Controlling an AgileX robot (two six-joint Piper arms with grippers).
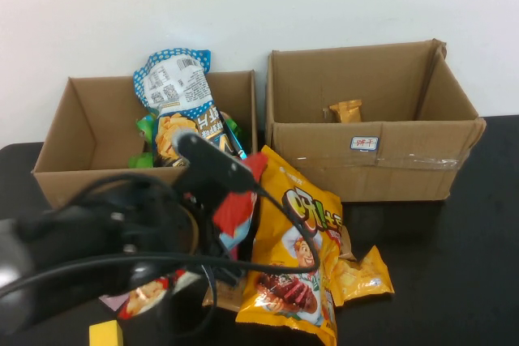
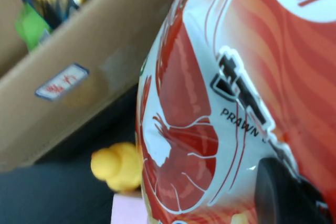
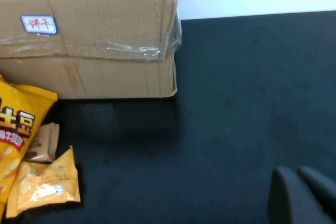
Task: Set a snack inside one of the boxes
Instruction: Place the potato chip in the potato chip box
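My left gripper (image 1: 241, 190) is shut on a red and white prawn snack bag (image 1: 234, 208), just in front of the low brown box (image 1: 87, 131). In the left wrist view the bag (image 2: 220, 77) fills most of the picture, with one black finger (image 2: 286, 195) pressed on it. The box's front (image 2: 110, 61) with its red-written white label (image 2: 62, 81) is close behind. A blue and white bag (image 1: 178, 95) and a green packet (image 1: 146, 129) stand in that box. My right gripper (image 3: 303, 195) is shut and holds nothing, high over the dark table.
The taller taped box (image 1: 373, 160) with a red-written label (image 3: 39, 23) holds a small orange packet (image 1: 346, 111). A big yellow chip bag (image 1: 300, 257) and small yellow packets (image 1: 365, 277) lie before it. A yellow block (image 1: 104, 334) lies near the table's front edge.
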